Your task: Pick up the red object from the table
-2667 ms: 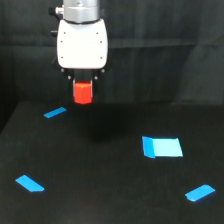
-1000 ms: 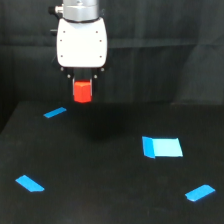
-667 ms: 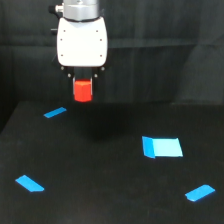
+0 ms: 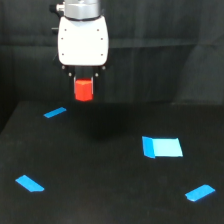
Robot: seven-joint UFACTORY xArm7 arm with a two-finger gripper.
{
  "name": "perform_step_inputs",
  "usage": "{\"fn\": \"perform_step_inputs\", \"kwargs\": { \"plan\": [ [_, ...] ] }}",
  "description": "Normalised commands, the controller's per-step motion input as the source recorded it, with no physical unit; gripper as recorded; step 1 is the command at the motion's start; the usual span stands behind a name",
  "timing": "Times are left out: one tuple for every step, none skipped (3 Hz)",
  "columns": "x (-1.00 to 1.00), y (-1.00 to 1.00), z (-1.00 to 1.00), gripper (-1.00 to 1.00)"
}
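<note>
The white gripper is hanging from the arm at the upper part of the exterior view, toward that view's left, with the black curtain behind it. The red object is sitting directly beneath the white body, tucked between the short dark fingers, which are appearing to be clamped on its upper part; the fingers are small and partly blurred, so the exact contact is hard to make out. The red object is hanging clear of the black surface, with nothing touching its underside.

Four flat blue pieces are lying on the surface. A small blue strip is lying below the gripper and slightly toward the view's left. A larger blue rectangle is lying toward the view's right, well apart from the gripper. Another blue strip is lying near the lower left corner, and a fourth blue strip is lying near the lower right corner. A faint darker patch is showing on the surface below the gripper.
</note>
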Motion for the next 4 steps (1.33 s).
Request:
{"fn": "perform_step_inputs", "kwargs": {
  "plan": [
    [-0.01, -0.02, -0.04, -1.0],
    [-0.03, 0.02, 0.09, -1.0],
    [-0.06, -0.01, 0.06, -0.9],
    [0.03, 0.0, -0.09, -0.96]
  ]
}}
